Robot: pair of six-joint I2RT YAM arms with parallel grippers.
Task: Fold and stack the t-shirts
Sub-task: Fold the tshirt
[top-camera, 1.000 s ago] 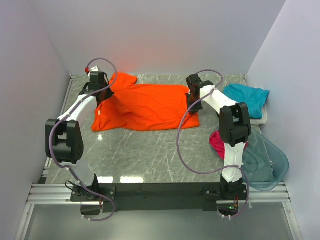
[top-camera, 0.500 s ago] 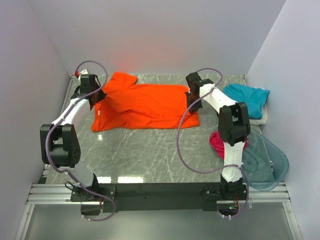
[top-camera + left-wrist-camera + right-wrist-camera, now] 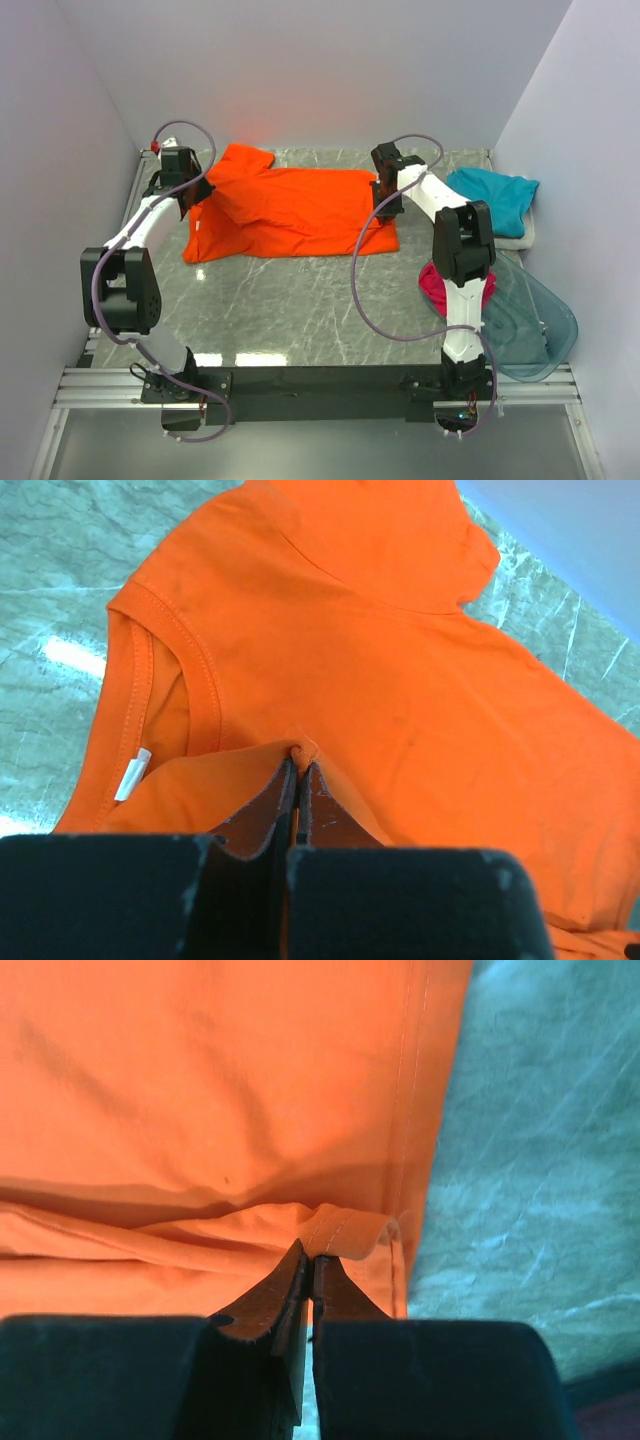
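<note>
both grippers pinch the orange t-shirt point(image 3: 300, 205)

My left gripper point(image 3: 195, 192) pinches the spread t-shirt point(image 3: 300, 210) at its left end, far left on the table point(image 3: 300, 310). My right gripper point(image 3: 383, 205) pinches its right edge. Far right, a folded t-shirt point(image 3: 495, 195) lies on a second t-shirt point(image 3: 520, 240). Nearer, a bunched t-shirt point(image 3: 435, 285) lies at the tub's point(image 3: 530, 320) left rim.

near side of the table point(image 3: 290, 300) lies open; tub point(image 3: 545, 312) and teal t-shirt point(image 3: 495, 198) crowd the right edge.
</note>
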